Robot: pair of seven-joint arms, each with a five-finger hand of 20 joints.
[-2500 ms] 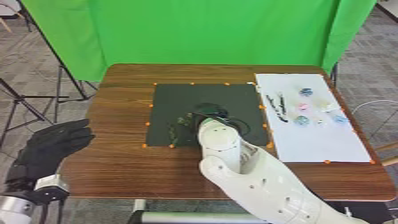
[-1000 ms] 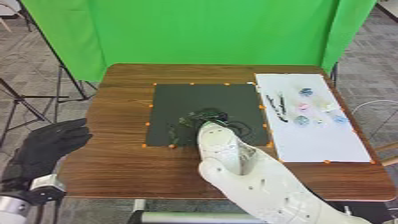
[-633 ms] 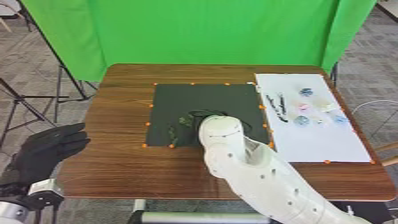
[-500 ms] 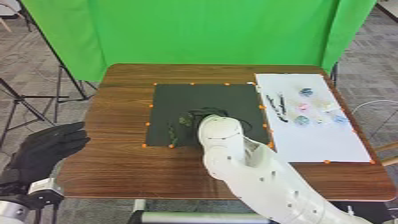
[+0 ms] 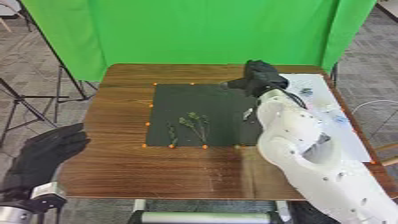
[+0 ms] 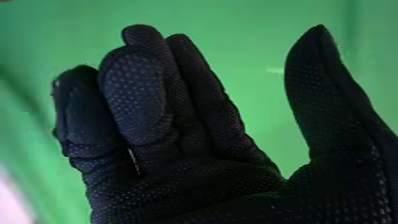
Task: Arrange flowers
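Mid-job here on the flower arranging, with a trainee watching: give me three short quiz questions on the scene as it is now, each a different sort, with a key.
1. True or false: the green leafy sprigs lie on the black rectangular mat.

2. Choose one. What does the black-gloved right hand hold?
A) a flower
B) nothing
C) a sprig

3. Fill in the blank: as the robot sees it, the white rectangular sheet lies to the ____ of the mat.

Key: 1. true; 2. B; 3. right
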